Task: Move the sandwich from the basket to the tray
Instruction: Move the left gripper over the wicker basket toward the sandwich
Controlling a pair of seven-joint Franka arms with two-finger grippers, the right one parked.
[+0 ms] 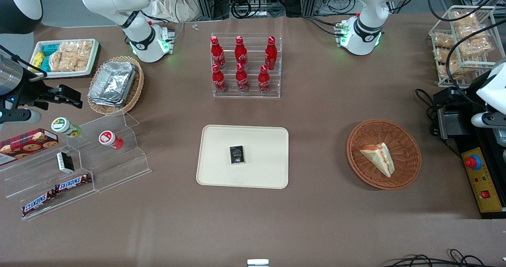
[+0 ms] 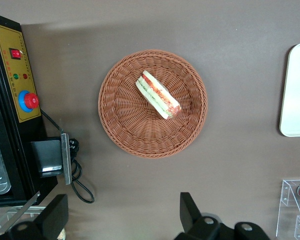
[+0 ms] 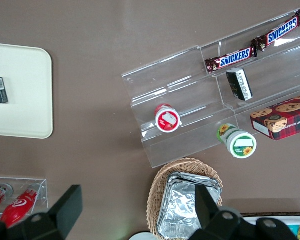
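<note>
The sandwich (image 1: 378, 157) (image 2: 158, 94), a pale bread wedge with red-orange filling at its edge, lies in the round reddish-brown basket (image 1: 407, 140) (image 2: 120, 120). The cream tray (image 1: 261, 172) (image 2: 296, 90) lies flat beside the basket, toward the parked arm's end, with a small black box (image 1: 237, 155) on it. My gripper (image 2: 122, 215) hangs open high over bare table, farther from the front camera than the basket, with nothing between its fingers (image 2: 190, 212). In the front view only part of the working arm (image 1: 492, 101) shows at the frame's edge.
A yellow-and-black control box with a red button (image 1: 482, 180) (image 2: 20, 90) and a black unit with a cable (image 1: 450, 121) sit beside the basket. A rack of red bottles (image 1: 246, 65) stands farther back. A clear stepped stand with snacks (image 1: 79, 164) lies toward the parked arm's end.
</note>
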